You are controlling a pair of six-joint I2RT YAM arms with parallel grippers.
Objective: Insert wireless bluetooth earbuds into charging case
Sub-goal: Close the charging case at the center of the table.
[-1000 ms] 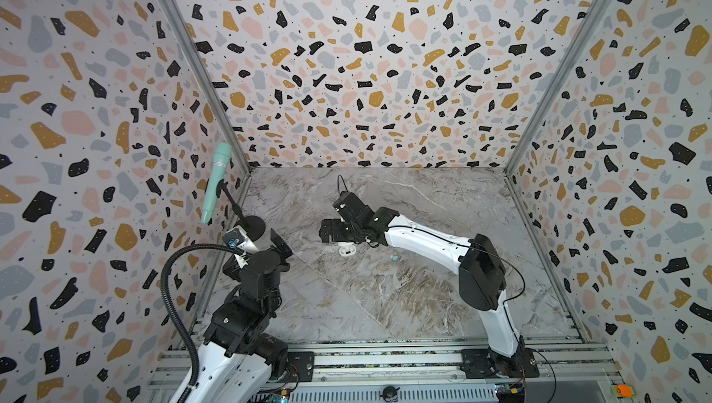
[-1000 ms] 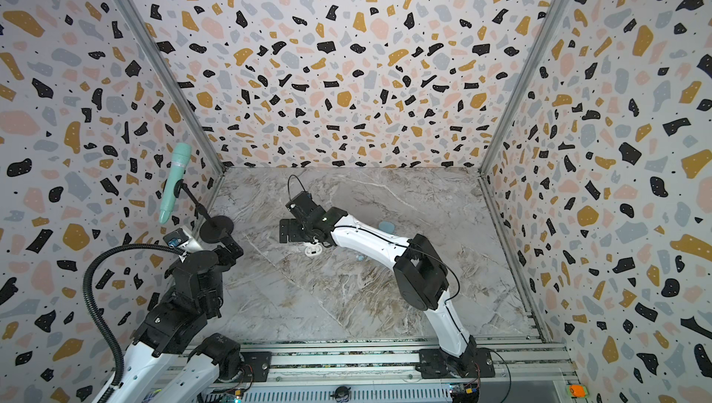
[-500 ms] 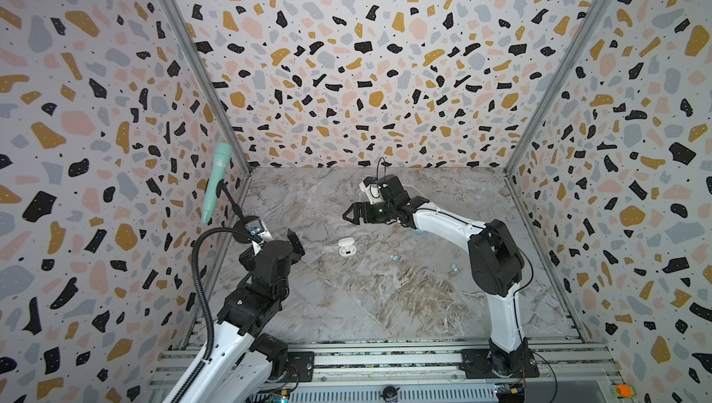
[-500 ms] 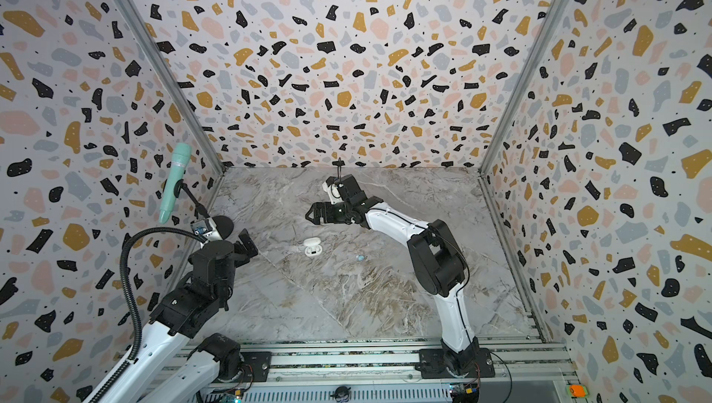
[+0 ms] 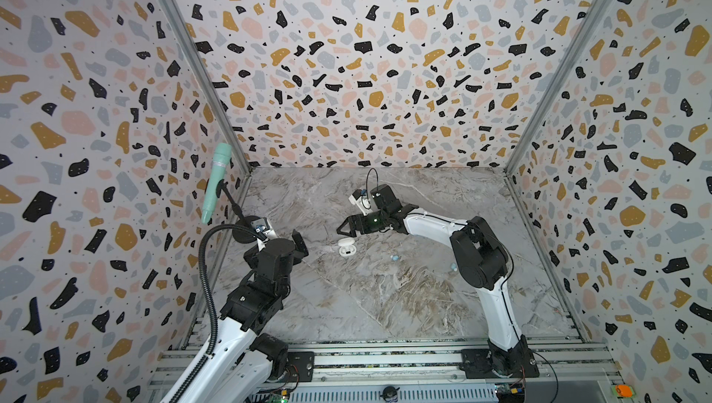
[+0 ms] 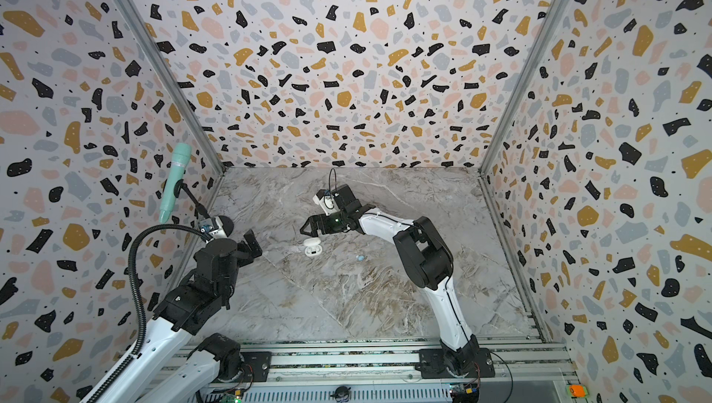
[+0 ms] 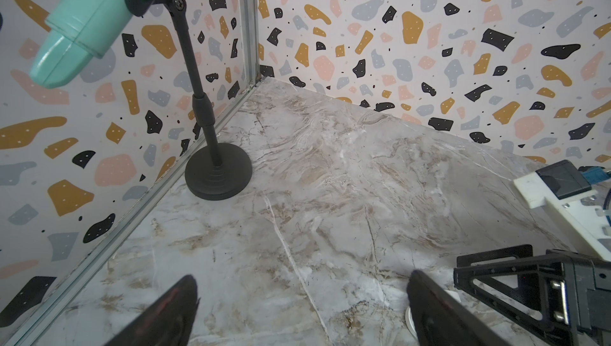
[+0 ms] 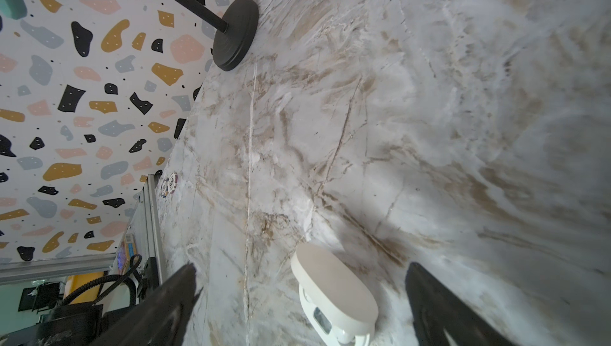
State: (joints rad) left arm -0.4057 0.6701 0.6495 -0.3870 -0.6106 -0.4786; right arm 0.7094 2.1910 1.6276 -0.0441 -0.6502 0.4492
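We note both grippers spread and empty: right gripper [image 5: 342, 227] just beside the open charging case [image 5: 346, 247], at its 12 o'clock; left gripper [image 5: 298, 243] at 9. Two blue earbuds [image 5: 395, 257] lie loose on the bench [image 5: 385, 304] toward 3 o'clock. We judge this the approach to the case; next the right gripper needs to reach its lid.

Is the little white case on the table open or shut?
Open: the white case has its lid hinged up from its base.
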